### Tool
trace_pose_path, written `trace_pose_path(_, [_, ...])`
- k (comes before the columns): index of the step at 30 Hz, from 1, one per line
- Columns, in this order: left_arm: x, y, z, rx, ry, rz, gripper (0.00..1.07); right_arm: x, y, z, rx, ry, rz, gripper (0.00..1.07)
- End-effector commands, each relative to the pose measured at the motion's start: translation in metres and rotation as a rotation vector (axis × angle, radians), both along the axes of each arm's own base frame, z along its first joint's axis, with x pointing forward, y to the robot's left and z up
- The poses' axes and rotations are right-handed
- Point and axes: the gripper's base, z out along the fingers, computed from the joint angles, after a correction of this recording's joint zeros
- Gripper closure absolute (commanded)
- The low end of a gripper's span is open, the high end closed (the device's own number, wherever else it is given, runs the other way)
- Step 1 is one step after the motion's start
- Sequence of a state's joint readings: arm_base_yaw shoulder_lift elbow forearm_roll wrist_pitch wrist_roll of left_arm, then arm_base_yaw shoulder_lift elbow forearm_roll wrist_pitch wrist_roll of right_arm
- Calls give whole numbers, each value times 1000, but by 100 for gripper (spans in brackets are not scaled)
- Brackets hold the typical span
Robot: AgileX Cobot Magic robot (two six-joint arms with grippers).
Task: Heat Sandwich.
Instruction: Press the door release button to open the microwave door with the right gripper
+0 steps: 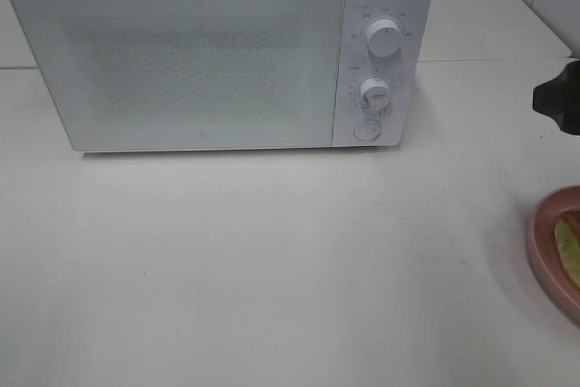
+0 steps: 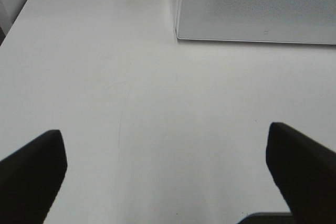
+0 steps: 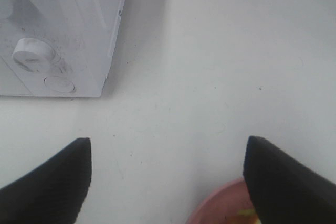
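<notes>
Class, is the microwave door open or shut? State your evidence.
Shut: the microwave door lies flush beside the control panel.

Open table (image 1: 272,260) all across the front of the microwave (image 1: 222,47), more free surface off the microwave's left side, its shut door (image 1: 172,74) closing off the inside, pink plate (image 1: 546,244) with sandwich (image 1: 571,240) front-right of the microwave, right arm (image 1: 562,101) hanging beside its right side.

Matte black fingers (image 2: 31,177) on the left gripper (image 2: 164,129): broad, wedge-shaped, blunt at the tips, no markings. Same plain black fingers (image 3: 289,182) on the right gripper (image 3: 168,140). From the high camera, only a black, knobbly bit of the right arm (image 1: 562,99).
</notes>
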State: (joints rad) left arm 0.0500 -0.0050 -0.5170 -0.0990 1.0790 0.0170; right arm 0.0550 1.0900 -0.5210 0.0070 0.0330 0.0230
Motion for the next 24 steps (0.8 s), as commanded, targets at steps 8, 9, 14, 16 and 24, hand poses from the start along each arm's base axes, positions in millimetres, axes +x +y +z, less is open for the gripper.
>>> trace_pose_path(8, [-3, -1, 0, -12, -33, -9, 9, 18, 23, -21, 9, -207, 82, 31])
trace_pose_path(9, [-3, -1, 0, -12, -33, -9, 9, 21, 29, -27, 3, -218, 91, 31])
trace_pose_path(14, [-3, -1, 0, -12, -33, -9, 9, 28, 43, -37, -13, -235, 108, 31])
trace_pose_path(16, [-3, -1, 0, -12, -33, -9, 9, 29, 50, -41, -10, -248, 116, 31])
trace_pose_path(24, [-3, -1, 0, -12, -33, -9, 9, 33, 76, -55, 9, -300, 103, 31])
